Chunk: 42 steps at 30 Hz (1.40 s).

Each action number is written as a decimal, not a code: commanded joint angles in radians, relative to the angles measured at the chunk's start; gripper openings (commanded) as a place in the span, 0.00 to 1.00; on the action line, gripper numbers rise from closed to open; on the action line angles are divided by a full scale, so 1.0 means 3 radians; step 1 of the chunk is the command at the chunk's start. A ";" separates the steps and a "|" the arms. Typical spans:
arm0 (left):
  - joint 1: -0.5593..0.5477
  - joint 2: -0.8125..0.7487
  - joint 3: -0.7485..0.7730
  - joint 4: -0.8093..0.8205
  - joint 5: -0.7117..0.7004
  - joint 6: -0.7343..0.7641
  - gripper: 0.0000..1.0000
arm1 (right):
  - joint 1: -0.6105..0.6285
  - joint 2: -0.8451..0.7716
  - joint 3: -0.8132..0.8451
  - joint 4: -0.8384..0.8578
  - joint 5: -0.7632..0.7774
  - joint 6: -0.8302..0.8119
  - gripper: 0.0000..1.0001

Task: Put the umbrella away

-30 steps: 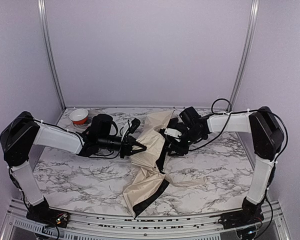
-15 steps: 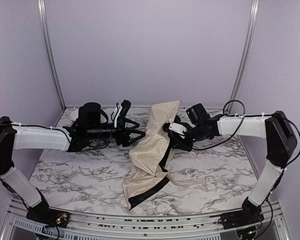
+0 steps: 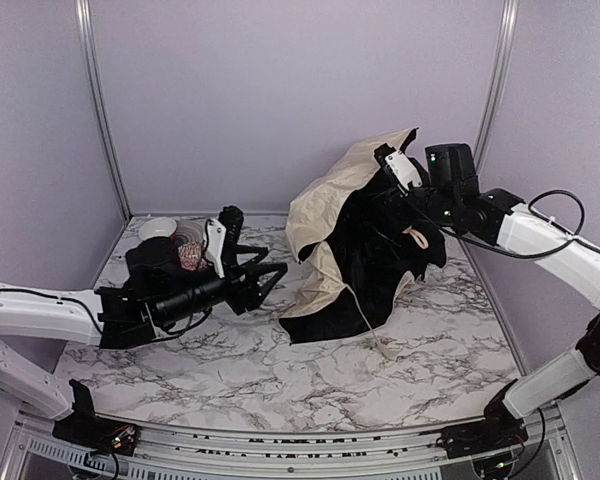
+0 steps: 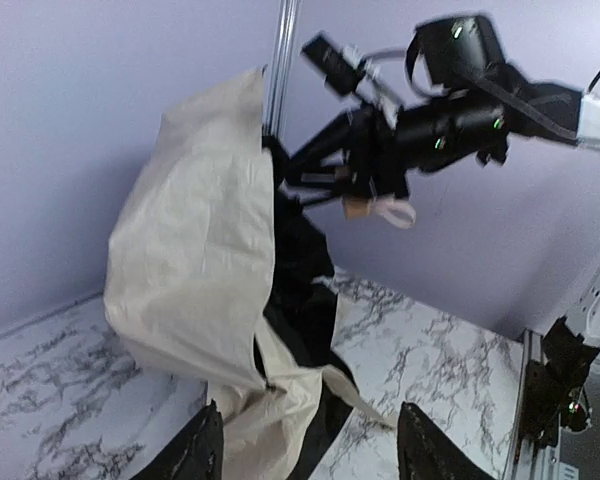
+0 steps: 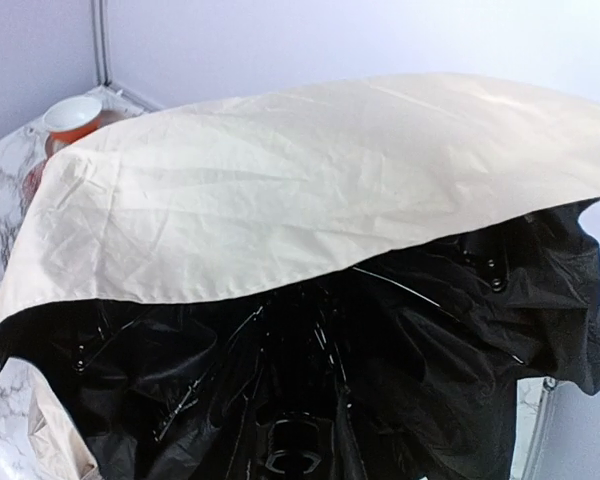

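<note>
Cream fabric that lay crumpled flat on the marble-patterned table (image 3: 430,340) a second ago now hangs in the air. The umbrella (image 3: 345,200) has been hauled up and toward the back right by the right pincer (image 4: 305,172), so its glossy black underside faces the room. Half a second ago the canopy was only partly raised and still draped low beneath that pincer. The cloth is thin and creased, cream outside with a black lining, and slender black ribs show among the folds in the right wrist view. Just below the right pincer sits the small tan wooden knob handle (image 4: 357,207), with a pale strap loop (image 4: 395,212) dangling beside it. This pincer is clamped on the umbrella near the handle end, though folds of fabric hide exactly where its jaws meet the shaft. The canopy falls away beneath it, and the lowest cream edge reaches the tabletop. The left pincer (image 3: 268,283) has let go and drawn back to the left, well apart from the umbrella. Its black jaws stand partly open with nothing between them, pointing toward the hanging cloth. Behind the left pincer, at the back left corner, rests a small white bowl with an orange band (image 3: 158,229).
</note>
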 commanded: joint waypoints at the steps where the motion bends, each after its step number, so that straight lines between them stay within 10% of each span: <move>1: -0.0116 0.0954 0.0262 0.0056 0.0118 -0.0593 0.64 | 0.0004 -0.0136 -0.0019 0.0209 0.0352 0.0369 0.00; 9: -0.0119 0.2280 0.1093 0.0168 0.0343 -0.1212 0.90 | 0.0005 0.0018 -0.0682 0.0734 0.0511 0.0919 0.00; 28: -0.0328 0.2602 0.1660 -0.0995 -0.0441 -0.1541 0.83 | 0.0017 0.0190 -0.1169 0.1274 0.0858 0.1339 0.00; 39: -0.0258 0.3390 0.2504 -0.1483 -0.0275 -0.1529 0.64 | 0.0041 0.0224 -0.1283 0.1389 0.0790 0.1329 0.00; 42: -0.0230 0.3453 0.2600 -0.1540 -0.0277 -0.1562 0.43 | 0.0039 0.0193 -0.1317 0.1382 0.0757 0.1301 0.00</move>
